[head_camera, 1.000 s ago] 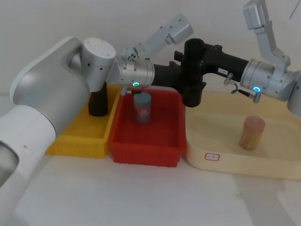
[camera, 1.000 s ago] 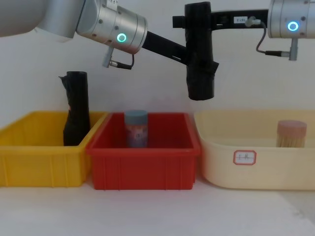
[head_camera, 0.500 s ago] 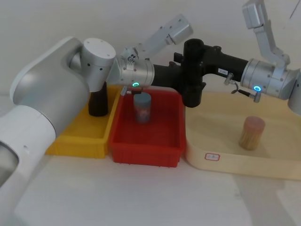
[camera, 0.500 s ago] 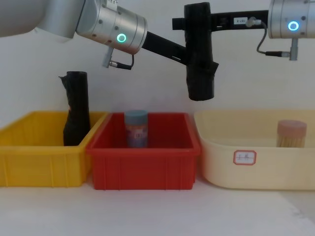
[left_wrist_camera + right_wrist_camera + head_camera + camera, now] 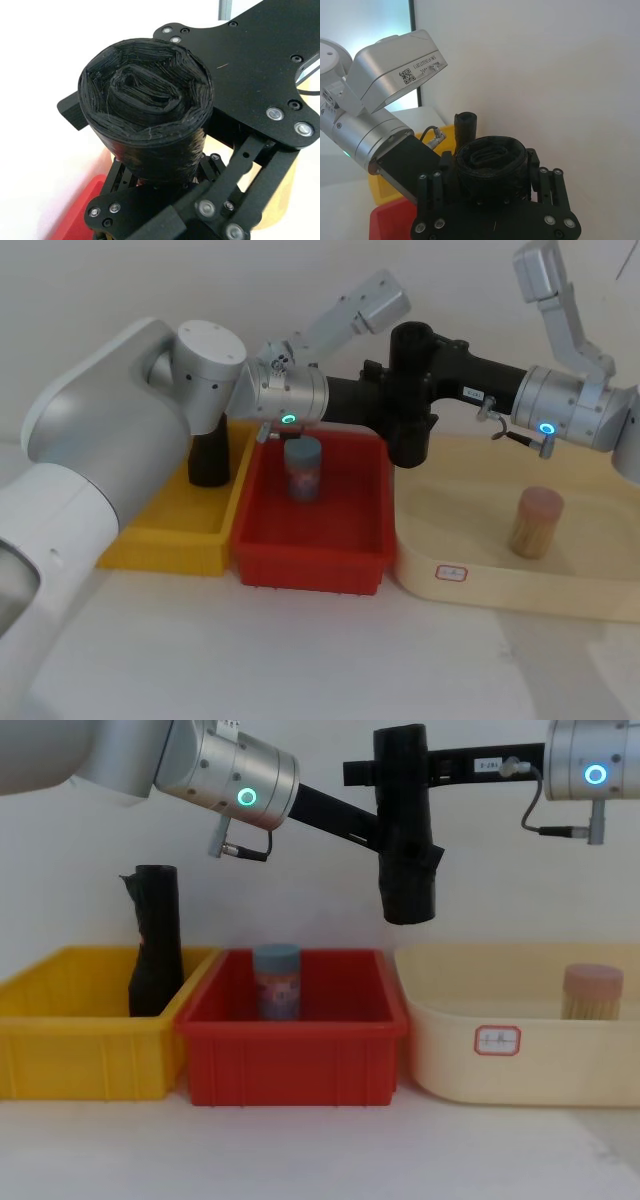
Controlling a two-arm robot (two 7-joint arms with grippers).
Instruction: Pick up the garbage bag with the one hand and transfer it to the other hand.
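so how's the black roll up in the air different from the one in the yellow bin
The garbage bag hangs in mid-air above the bins, with the left tool and right tool on it; the other black roll stands untouched in the yellow bin. The held roll looks thicker. Both are upright black plastic rolls.

Yellow bin [image 5: 60,1050]: leftmost of three, holding an upright black roll [image 5: 155,945] with a ragged flap at its top.
Red bin [image 5: 295,1065]: middle, touching the yellow one, holding a blue-lidded can [image 5: 276,981].
Cream tub [image 5: 520,1060]: rightmost, white label on front, holding a tan cylinder [image 5: 592,992].
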